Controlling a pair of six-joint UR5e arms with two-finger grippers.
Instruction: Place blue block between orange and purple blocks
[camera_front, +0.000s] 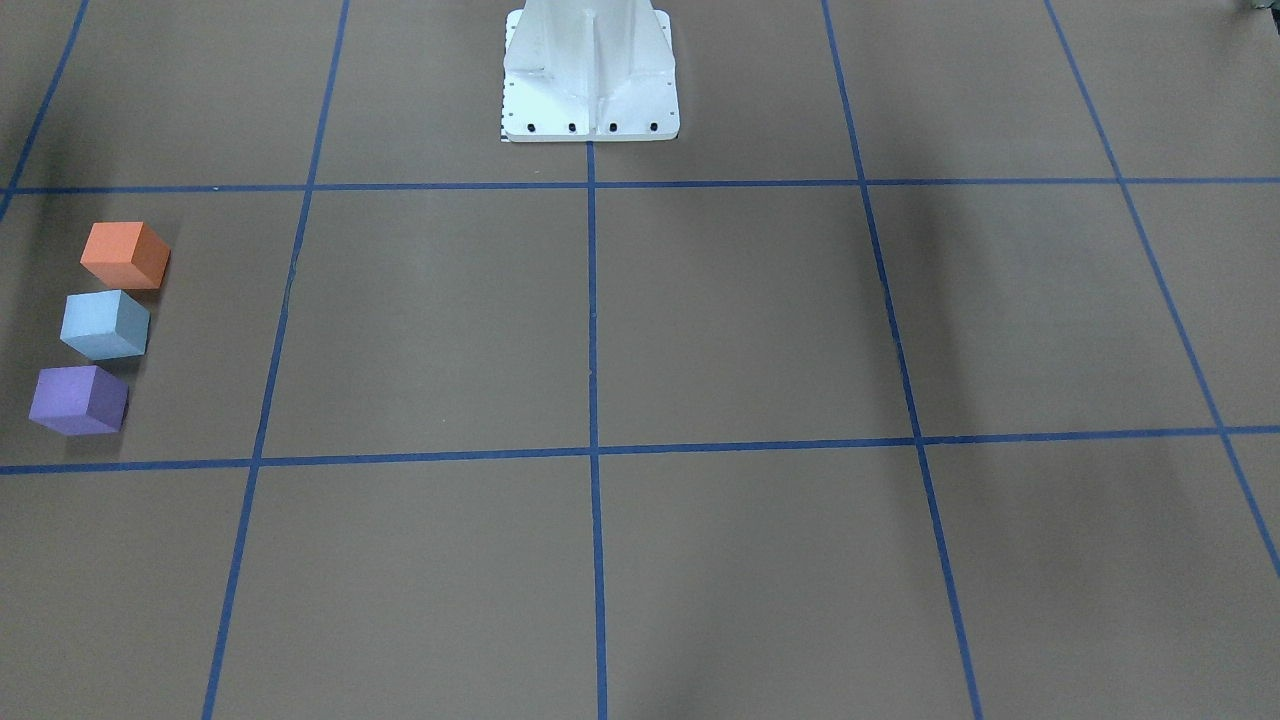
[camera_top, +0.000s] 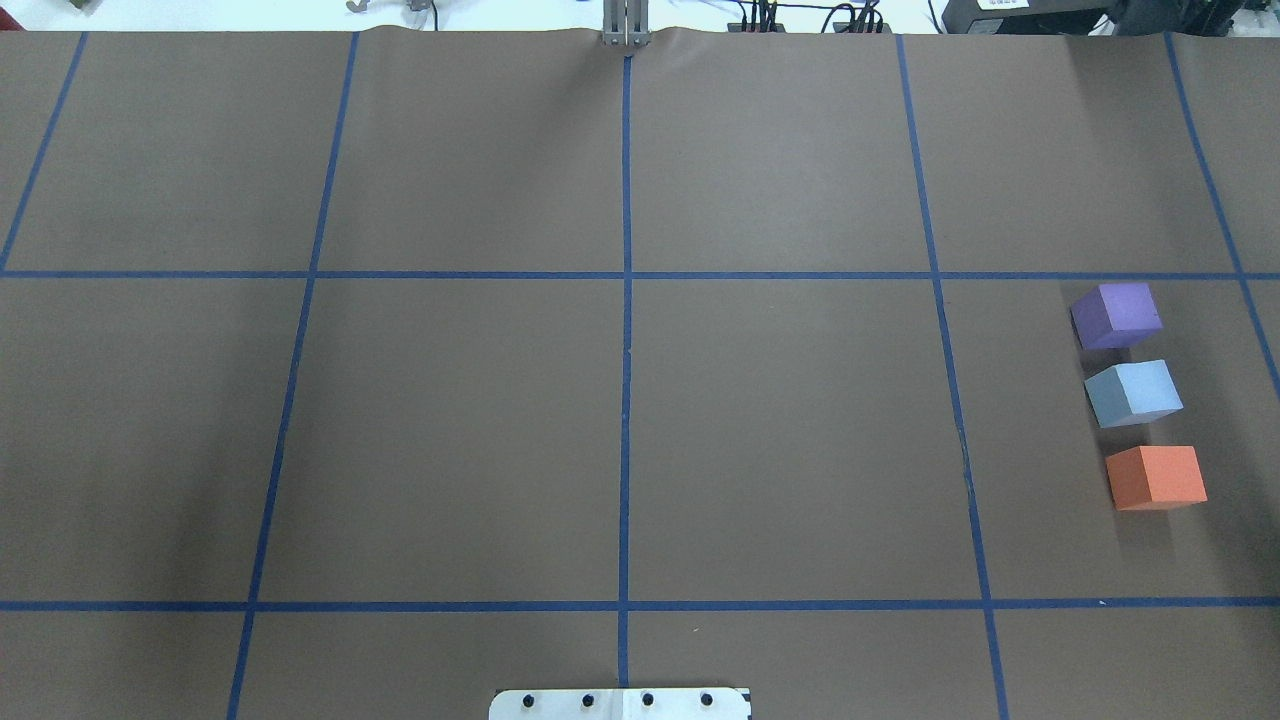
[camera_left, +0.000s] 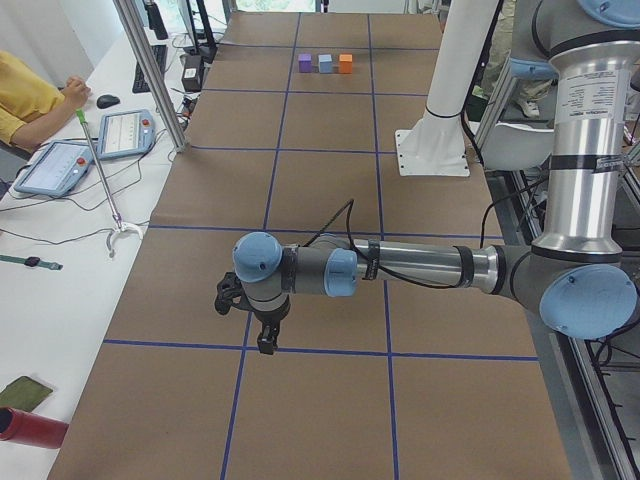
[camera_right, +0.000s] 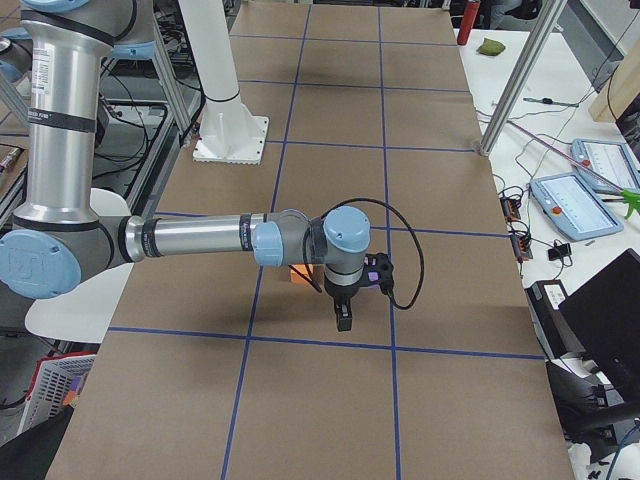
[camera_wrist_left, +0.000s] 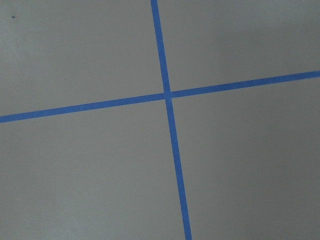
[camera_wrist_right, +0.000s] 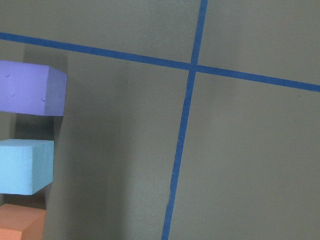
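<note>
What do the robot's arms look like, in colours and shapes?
The left arm and right arm are smooth silver-grey tubes linked by rounded joints with pale blue caps. Each ends in a small black tool: the left gripper and right gripper. A thin black cable loops by each wrist. A printed label marks the left arm's upright tube.

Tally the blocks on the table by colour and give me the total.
orange block: 1
blue block: 1
purple block: 1
Total: 3
</note>
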